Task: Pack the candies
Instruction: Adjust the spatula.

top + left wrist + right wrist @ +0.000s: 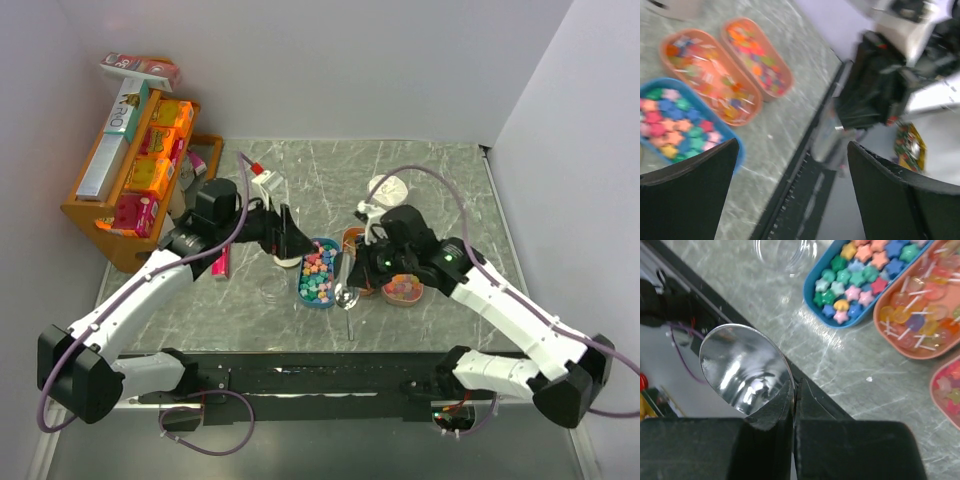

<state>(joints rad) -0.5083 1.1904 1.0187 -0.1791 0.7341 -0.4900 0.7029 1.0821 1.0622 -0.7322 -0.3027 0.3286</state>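
The candies are small coloured stars [318, 272] lying in a blue oval tray [815, 277], also seen as candies [855, 272] and candies [670, 122]. My right gripper [794, 385] is shut on the handle of a metal spoon [742, 367], whose shiny bowl holds nothing and hangs over the table. From above, the right gripper [368, 262] sits just right of the blue tray, with the spoon [346, 292] pointing toward me. My left gripper [288, 235] hovers left of the tray. Its fingers [690, 190] stand wide apart with nothing between them, and that view is blurred.
A peach tray of stick sweets [920, 315] and a pink tray [947, 390] lie right of the blue one. A clear glass container [785, 252] stands left of it. A wooden rack with orange boxes [135, 175] is at the back left, a pink packet [220, 262] beside it. A black rail [300, 375] runs along the front.
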